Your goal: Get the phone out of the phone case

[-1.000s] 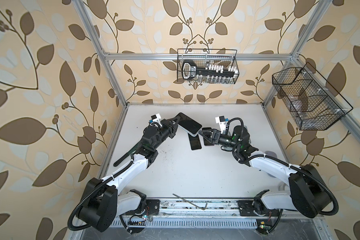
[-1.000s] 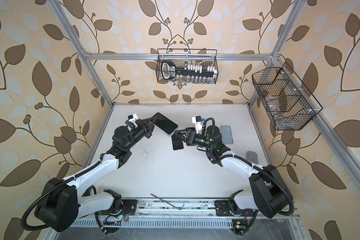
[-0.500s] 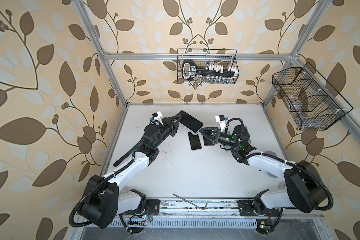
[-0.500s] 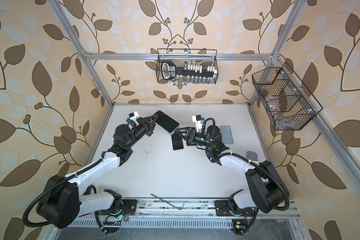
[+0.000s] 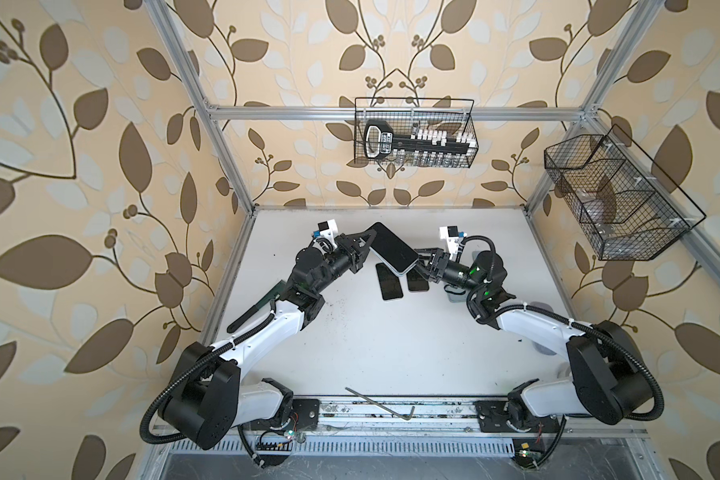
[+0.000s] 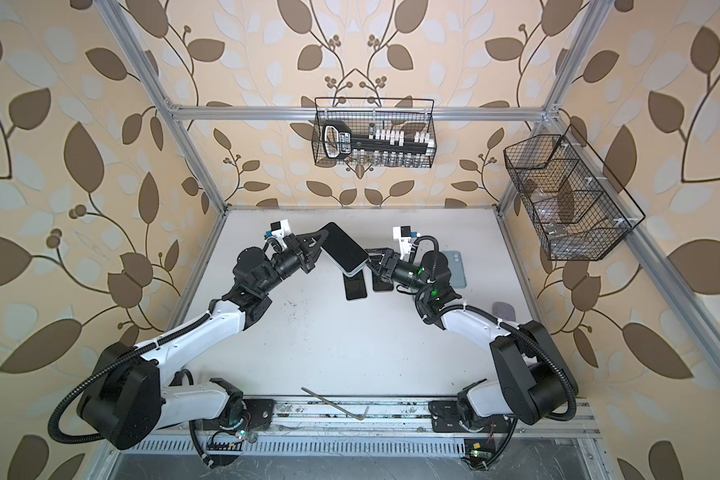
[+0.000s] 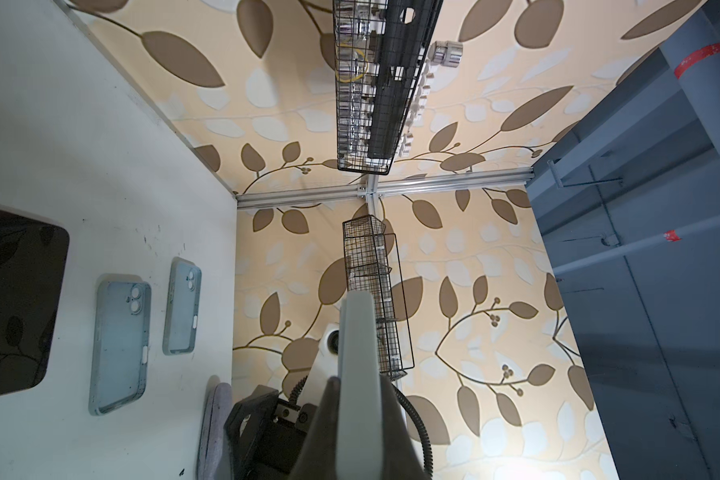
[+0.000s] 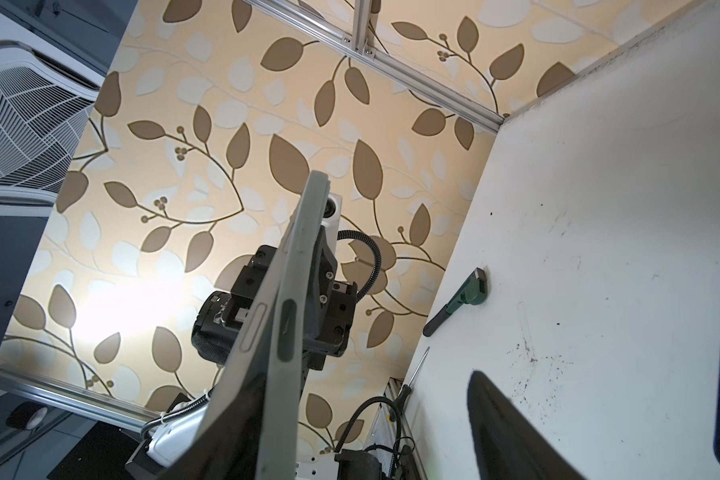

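Observation:
My left gripper [image 5: 366, 245] [image 6: 319, 245] [image 7: 358, 382] is shut on one end of the phone [image 5: 393, 254] [image 6: 345, 253] and holds it tilted above the table. The phone's dark screen faces up, and it sits in a pale grey-green phone case [image 7: 356, 332] [image 8: 285, 316]. My right gripper [image 5: 418, 262] [image 6: 371, 262] [image 8: 362, 395] is open around the free end. One of its fingers lies against the phone's side; the other finger [image 8: 508, 436] stands clear of it. In the right wrist view the edge shows two layers, which spread apart toward my gripper.
Two dark phones [image 5: 389, 281] [image 5: 417, 282] lie flat under the held one. Two empty bluish cases [image 7: 119, 340] [image 7: 182, 307] and a purple case [image 7: 215, 424] lie beside the right arm. A green-handled tool [image 5: 258, 305] sits at the table's left edge and an Allen key [image 5: 377, 405] at its front. Wire baskets [image 5: 414, 133] [image 5: 616, 199] hang on the walls.
The right jaws have opened wider around the phone's free end. The left arm has shifted the held phone a little toward the right gripper.

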Available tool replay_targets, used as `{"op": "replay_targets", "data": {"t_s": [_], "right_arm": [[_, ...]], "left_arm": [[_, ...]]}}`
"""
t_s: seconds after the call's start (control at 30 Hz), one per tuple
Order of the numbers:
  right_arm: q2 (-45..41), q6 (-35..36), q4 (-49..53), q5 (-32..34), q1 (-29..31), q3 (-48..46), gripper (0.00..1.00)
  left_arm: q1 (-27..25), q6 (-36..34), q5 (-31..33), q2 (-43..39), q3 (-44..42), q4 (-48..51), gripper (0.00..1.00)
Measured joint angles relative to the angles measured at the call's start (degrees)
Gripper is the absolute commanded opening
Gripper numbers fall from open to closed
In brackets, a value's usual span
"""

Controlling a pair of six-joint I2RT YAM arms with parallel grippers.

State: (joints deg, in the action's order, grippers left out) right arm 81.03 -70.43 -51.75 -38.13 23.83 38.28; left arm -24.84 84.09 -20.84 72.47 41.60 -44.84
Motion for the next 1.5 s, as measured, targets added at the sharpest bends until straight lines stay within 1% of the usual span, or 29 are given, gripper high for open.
{"op": "replay_targets", "data": {"t_s": [0.33, 0.37, 0.4, 0.43, 0.47, 0.67, 0.9, 1.1, 1.33, 1.4, 1.47, 1.5], "right_arm": [[-1.16, -1.66, -0.28, 0.00, 0.42, -3.04, 0.61], [-1.53, -1.84, -0.26, 0.00, 0.42, -3.17, 0.58], [-1.86, -2.01, -0.26, -0.02, 0.42, -3.19, 0.54], [-2.16, -2.14, -0.35, -0.04, 0.42, -3.19, 0.47], [-2.56, -2.34, -0.55, -0.09, 0.39, -3.21, 0.42], [-3.63, -3.08, -0.61, -0.66, -0.13, -3.26, 0.37], [-3.63, -4.39, -1.75, -1.05, -1.03, -3.26, 0.32], [-3.26, -6.86, -4.90, -1.14, -1.64, -3.28, 0.28], [0.07, -10.71, -10.93, -1.53, -1.77, -3.28, 0.25], [0.74, -11.41, -12.33, -1.57, -1.75, -3.26, 0.20], [1.16, -12.15, -13.68, -1.66, -1.70, -3.26, 0.12], [1.25, -12.37, -14.05, -1.79, -1.68, -3.28, 0.11]], "left_arm": [[0.00, -1.70, -0.22, 4.17, 2.84, 0.00, 0.00], [-0.02, -1.70, -0.22, 4.59, 3.26, -0.09, 0.00], [0.00, -1.70, -0.20, 5.01, 3.63, -0.46, 0.00], [0.00, -1.70, -0.20, 5.40, 3.91, -0.72, 0.00], [0.00, -1.75, -0.20, 5.77, 4.11, -1.16, 0.00], [0.00, -1.31, -0.17, 7.72, 4.17, -3.98, 0.00], [0.00, -1.20, -0.17, 8.31, 4.17, -4.94, 0.00], [0.00, -1.03, -0.17, 8.31, 4.15, -5.92, 0.00], [0.00, -1.01, -0.15, 8.31, 3.93, -6.14, 0.00], [0.00, -1.03, -0.17, 8.33, 3.91, -6.10, 0.00], [0.00, -1.03, -0.17, 8.41, 3.82, -6.10, 0.00], [0.00, -1.01, -0.15, 8.50, 3.74, -6.12, 0.02]]}}
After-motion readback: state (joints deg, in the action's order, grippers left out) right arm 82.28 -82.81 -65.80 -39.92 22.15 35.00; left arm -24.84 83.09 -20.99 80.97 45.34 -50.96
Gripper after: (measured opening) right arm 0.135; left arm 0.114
